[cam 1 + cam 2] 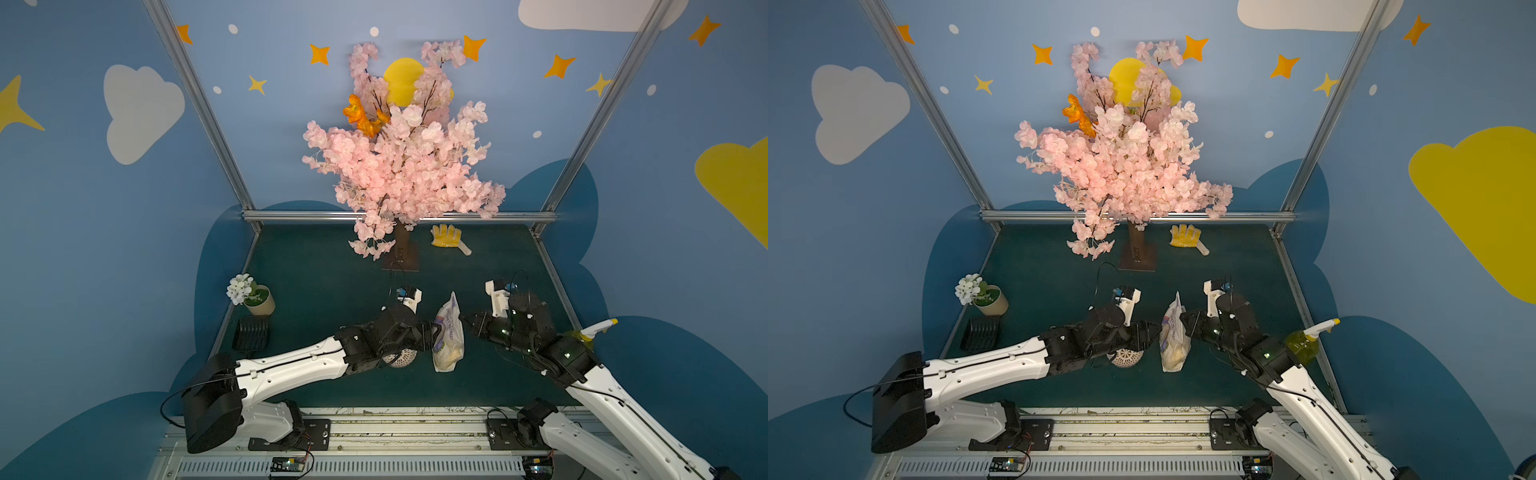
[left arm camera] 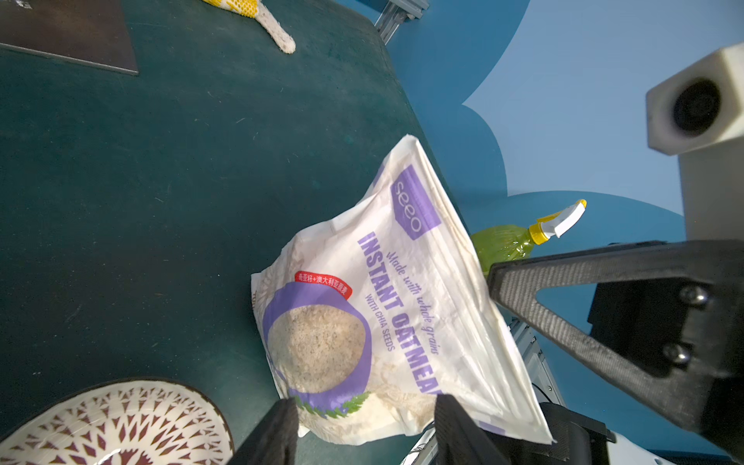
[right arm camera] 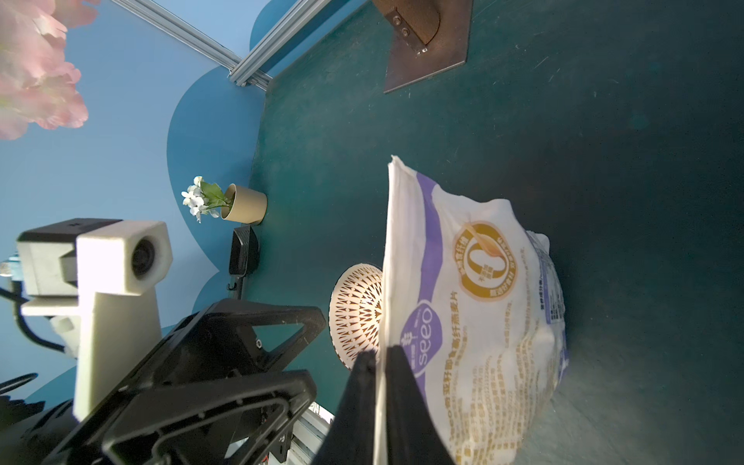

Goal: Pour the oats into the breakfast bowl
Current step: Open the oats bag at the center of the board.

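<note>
1. Cream-white lattice breakfast bowl [image 1: 402,358] sits nearest on the green table [image 1: 332,270], partly under the left arm.
2. Oats bag [image 1: 448,336] stands upright just beside the bowl, on the robot's right of it; flakes settled low.
3. Left tool [image 2: 366,432]: fingers apart, open beside the bag.
4. Right tool [image 3: 380,362]: fingers together, pinching the bag's top seam.
5. Further back: spray bottle [image 1: 592,332] at right edge, flower pot [image 1: 261,302] at left.
6. Farthest: yellow glove [image 1: 446,237], pink blossom tree [image 1: 399,166].
</note>
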Action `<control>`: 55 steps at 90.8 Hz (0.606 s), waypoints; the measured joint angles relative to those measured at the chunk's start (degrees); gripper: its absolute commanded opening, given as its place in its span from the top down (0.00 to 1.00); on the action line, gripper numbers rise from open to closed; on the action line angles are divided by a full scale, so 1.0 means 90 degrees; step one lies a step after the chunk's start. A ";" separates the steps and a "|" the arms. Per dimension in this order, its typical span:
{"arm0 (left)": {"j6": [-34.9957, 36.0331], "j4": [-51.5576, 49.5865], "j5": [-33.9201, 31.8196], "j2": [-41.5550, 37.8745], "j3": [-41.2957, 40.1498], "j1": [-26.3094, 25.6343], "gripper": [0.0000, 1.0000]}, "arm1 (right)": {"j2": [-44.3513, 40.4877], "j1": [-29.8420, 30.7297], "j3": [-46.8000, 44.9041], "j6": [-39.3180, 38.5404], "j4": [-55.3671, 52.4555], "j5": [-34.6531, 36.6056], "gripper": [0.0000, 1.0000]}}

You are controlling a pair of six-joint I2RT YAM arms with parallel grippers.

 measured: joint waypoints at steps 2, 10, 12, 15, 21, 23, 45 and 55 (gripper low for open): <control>0.0000 0.0000 0.0000 0.0000 0.0000 -0.0002 0.42 | -0.0012 0.0000 -0.0012 0.0005 -0.0017 -0.0002 0.85; 0.0000 0.0005 0.0000 0.0005 0.0000 -0.0002 0.42 | -0.0049 0.0000 -0.0083 0.0012 -0.0061 -0.0005 0.85; 0.0000 0.0005 0.0000 0.0007 0.0000 -0.0002 0.42 | -0.0053 0.0000 -0.0095 0.0012 -0.0066 -0.0005 0.85; 0.0000 0.0002 0.0000 0.0007 0.0000 -0.0002 0.42 | -0.0063 0.0000 -0.0109 0.0015 -0.0068 -0.0002 0.85; 0.0000 0.0007 0.0000 0.0007 0.0000 -0.0002 0.41 | -0.0085 0.0000 -0.0126 0.0022 -0.0066 -0.0005 0.85; 0.0002 0.0007 0.0000 0.0007 0.0000 -0.0002 0.41 | -0.0092 0.0000 -0.0131 0.0027 -0.0066 -0.0002 0.86; -0.0005 0.0002 -0.0007 0.0010 0.0012 -0.0002 0.42 | -0.0095 0.0000 -0.0138 0.0061 -0.0049 -0.0024 1.00; -0.0022 -0.0019 -0.0029 0.0119 0.0221 -0.0002 0.40 | -0.0095 0.0000 -0.0138 0.0056 -0.0041 -0.0032 1.00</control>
